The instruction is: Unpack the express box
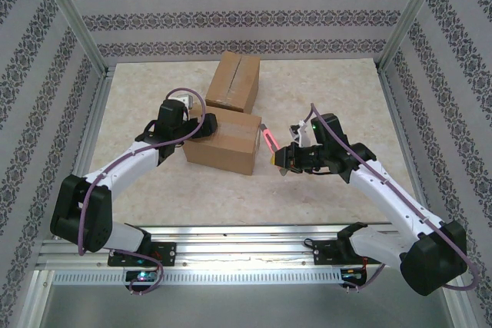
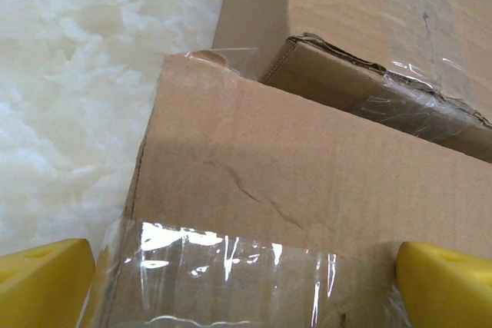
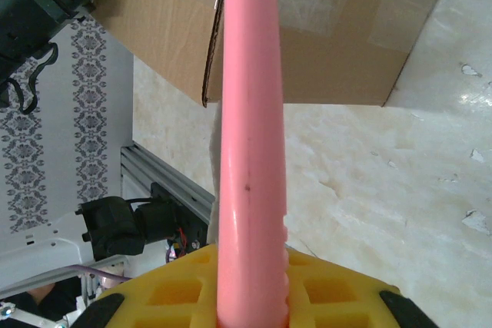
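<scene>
Pale marbled tabletop (image 1: 338, 190), patterned walls around. Centre-left in the top view, the left gripper (image 1: 201, 124) stands released, jaws astride the left end of the near brown taped cardboard box (image 1: 227, 144); a second cardboard box (image 1: 233, 82) lies just behind. Right of centre, the right gripper (image 1: 286, 157) is clenched on a slender pink tool (image 1: 267, 137) aimed up-left at the near box. Risk: unclamped, that box may slide when pushed, and the tip may gouge cardboard. Its long axis runs left to right, dipping slightly rightward.

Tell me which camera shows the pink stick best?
The right wrist view: the pink stick runs up mid-frame toward the near box. The top view shows it small beside that box; the left wrist view faces cardboard.
</scene>
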{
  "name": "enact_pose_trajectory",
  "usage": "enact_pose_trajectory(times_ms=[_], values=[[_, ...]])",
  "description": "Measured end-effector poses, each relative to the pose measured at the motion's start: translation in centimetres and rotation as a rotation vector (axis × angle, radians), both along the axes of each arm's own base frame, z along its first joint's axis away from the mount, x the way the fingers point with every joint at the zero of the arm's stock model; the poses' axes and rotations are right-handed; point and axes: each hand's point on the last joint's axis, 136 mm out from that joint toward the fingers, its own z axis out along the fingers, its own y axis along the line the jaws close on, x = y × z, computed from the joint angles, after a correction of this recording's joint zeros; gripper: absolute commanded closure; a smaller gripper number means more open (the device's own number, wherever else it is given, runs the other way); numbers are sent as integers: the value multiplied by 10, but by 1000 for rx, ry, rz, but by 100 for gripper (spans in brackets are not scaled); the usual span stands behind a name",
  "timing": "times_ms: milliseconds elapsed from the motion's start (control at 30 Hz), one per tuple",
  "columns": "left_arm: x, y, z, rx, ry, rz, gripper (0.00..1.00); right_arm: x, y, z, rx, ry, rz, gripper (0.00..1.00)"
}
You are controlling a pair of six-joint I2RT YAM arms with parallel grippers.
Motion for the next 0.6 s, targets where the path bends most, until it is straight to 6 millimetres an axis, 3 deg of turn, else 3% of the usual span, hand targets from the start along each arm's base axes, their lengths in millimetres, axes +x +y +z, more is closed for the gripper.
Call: enact_pose_trajectory(times_ms=[600], values=[[0, 0, -1, 0, -1, 0, 0, -1, 0, -7, -23, 6, -7, 100]])
